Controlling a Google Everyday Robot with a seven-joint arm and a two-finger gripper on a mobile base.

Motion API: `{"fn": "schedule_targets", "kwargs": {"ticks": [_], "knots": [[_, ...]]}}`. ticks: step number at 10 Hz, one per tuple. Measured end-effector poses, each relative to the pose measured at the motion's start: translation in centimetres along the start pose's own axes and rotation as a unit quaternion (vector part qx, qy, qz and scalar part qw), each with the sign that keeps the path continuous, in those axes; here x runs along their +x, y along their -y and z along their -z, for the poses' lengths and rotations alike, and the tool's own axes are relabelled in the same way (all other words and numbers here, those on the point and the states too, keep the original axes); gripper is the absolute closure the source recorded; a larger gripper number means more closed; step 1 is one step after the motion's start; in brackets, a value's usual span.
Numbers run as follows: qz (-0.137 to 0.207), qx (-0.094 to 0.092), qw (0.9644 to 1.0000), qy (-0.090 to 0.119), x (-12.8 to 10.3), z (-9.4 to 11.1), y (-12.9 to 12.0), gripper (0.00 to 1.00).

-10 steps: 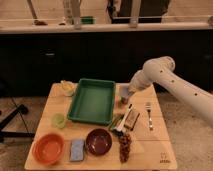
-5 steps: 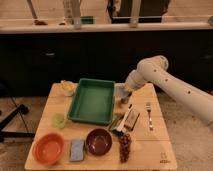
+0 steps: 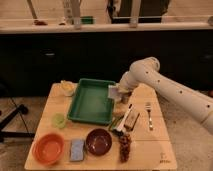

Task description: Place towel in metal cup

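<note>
One towel (image 3: 114, 92) in hand, not yet in cup.
Arm's gripper (image 3: 120, 91) pinches the towel over the right rim of the green tray (image 3: 90, 102); metal cup (image 3: 125, 98) stands just beside, at the towel's 4 o'clock.

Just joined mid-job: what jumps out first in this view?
The white arm reaches in from picture right, its hand at the rim of the central green tray on that side, with a pale patch, likely the towel, beside it. Next, the orange bowl at the front-left corner of the table.
</note>
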Motion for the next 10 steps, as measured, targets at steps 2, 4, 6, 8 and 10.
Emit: {"fn": "schedule_targets", "kwargs": {"ticks": [2, 4, 6, 8, 10], "knots": [[-0.03, -0.005, 0.9995, 0.003, 1.0, 0.2, 0.2, 1.0], [-0.059, -0.01, 0.9982, 0.001, 2.3, 0.1, 0.4, 1.0], [-0.075, -0.015, 0.9971, 0.001, 3.1, -0.2, 0.6, 1.0], [-0.093, -0.026, 0.9953, 0.004, 4.0, -1.2, 0.7, 1.0], [-0.102, -0.032, 0.9943, 0.003, 4.5, -1.9, 1.0, 1.0]]}}
